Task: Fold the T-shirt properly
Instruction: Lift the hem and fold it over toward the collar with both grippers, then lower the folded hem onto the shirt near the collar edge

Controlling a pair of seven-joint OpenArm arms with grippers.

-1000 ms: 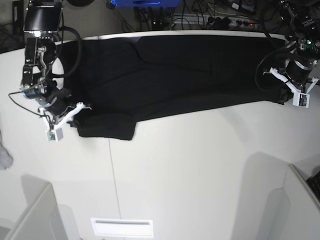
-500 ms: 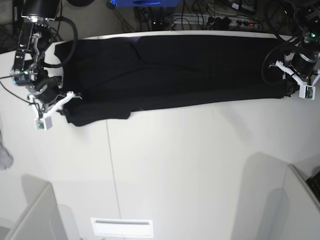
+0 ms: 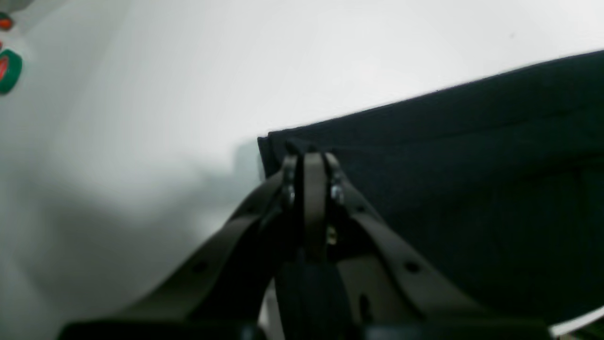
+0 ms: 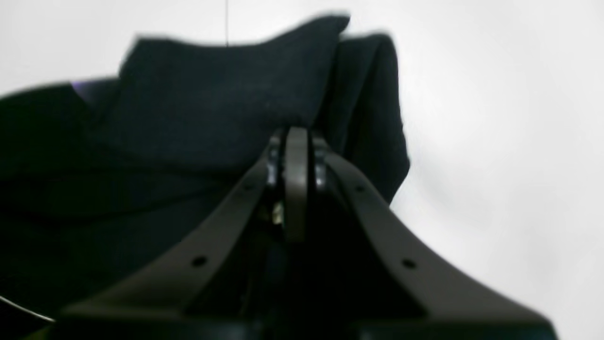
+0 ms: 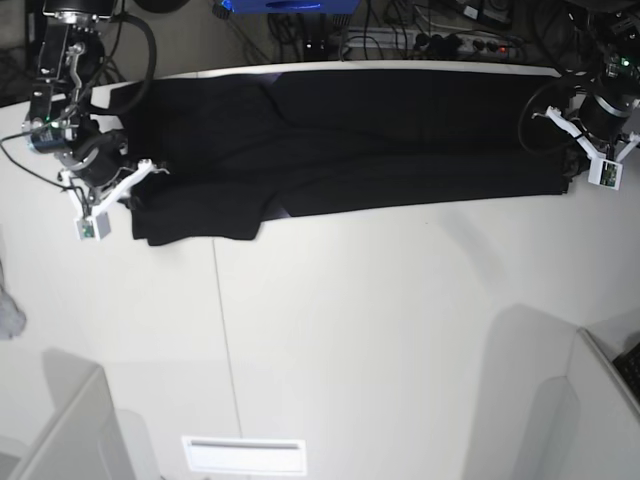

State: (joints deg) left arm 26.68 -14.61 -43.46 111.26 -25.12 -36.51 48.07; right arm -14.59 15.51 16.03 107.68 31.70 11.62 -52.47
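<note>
The black T-shirt [image 5: 350,140] lies folded into a long band across the far part of the white table [image 5: 380,320]. My right gripper [image 5: 135,195] is at the band's left end, by the sleeve. In the right wrist view it [image 4: 295,137] is shut on the bunched black cloth [image 4: 212,104]. My left gripper [image 5: 573,180] is at the band's right end. In the left wrist view it [image 3: 309,158] is shut on a corner of the black cloth [image 3: 472,165]. A purple sliver [image 4: 78,87] peeks out from under the cloth. The print is otherwise hidden.
A small grey-white cloth scrap [image 5: 8,315] lies at the table's left edge. Cables and a power strip [image 5: 450,45] run behind the far edge. A white slotted panel [image 5: 243,455] sits at the front, with raised box edges at the front left [image 5: 70,430] and front right [image 5: 600,380].
Both grippers have moved toward the far edge with the cloth in them. The shirt's near edge has drawn back and the band looks straighter. The left end shifted outward.
</note>
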